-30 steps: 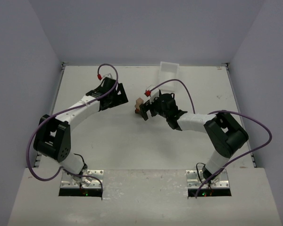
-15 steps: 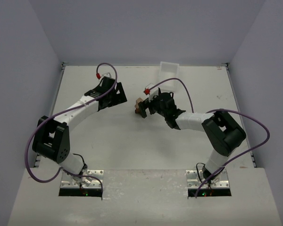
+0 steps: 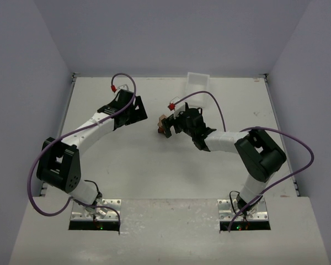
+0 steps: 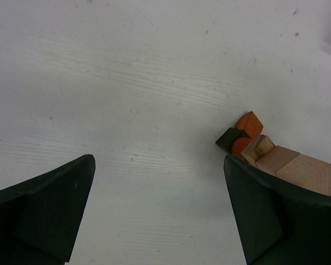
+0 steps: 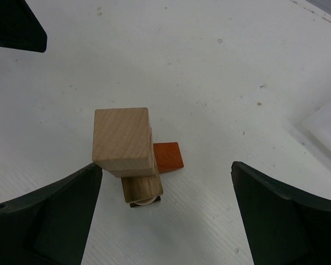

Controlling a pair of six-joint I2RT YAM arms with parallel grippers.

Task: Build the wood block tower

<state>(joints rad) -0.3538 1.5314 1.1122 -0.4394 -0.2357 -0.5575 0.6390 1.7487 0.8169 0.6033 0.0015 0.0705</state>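
well, the wood block tower (image 5: 124,144) stands mid-way up the table (image 3: 132,165) — a pale tan cube on top, tan pieces under it, an orange block (image 5: 168,157) at its foot. the right gripper (image 5: 165,215) gapes wide around it; the left gripper (image 4: 160,215) — wide too — holds nothing.

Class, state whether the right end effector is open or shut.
Open. The right end effector stands with fingers wide apart, either side of the wood block tower.
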